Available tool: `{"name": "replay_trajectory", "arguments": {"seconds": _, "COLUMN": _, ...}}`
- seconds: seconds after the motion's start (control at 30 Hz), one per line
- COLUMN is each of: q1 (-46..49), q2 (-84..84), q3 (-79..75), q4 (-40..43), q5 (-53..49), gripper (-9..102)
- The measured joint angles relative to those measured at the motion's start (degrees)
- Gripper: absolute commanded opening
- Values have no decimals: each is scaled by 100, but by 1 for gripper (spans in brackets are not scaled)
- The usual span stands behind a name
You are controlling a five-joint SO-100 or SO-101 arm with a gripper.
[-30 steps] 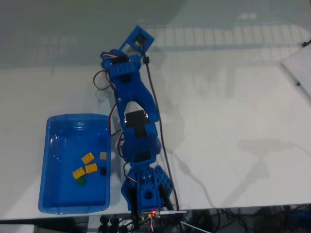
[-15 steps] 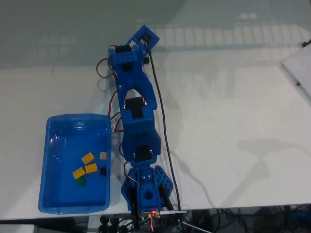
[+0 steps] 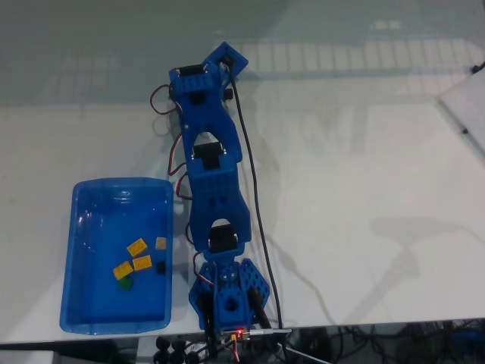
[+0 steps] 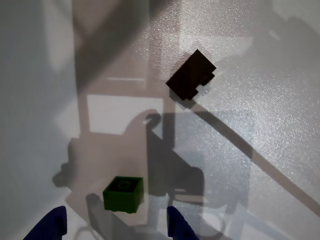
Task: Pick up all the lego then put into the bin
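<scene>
Hovering over the green brick (image 4: 123,193), our gripper (image 4: 116,227) stands wide; one fingertip could knock it aside.

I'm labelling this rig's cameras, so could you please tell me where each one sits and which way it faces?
Fixed view: above, looking down at the white table, the bin and the whole blue arm.
Wrist view: on the arm, facing down at a green brick and a black brick; the gripper fingertips show below.
Shared: the table and arm.
</scene>
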Motion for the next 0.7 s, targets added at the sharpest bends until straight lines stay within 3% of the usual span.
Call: {"name": "replay_trajectory", "arguments": {"seconds": 0.7, "q1": 0, "q2": -439, "q3": -352, "q4": 149, "q5": -79, "gripper": 21}}
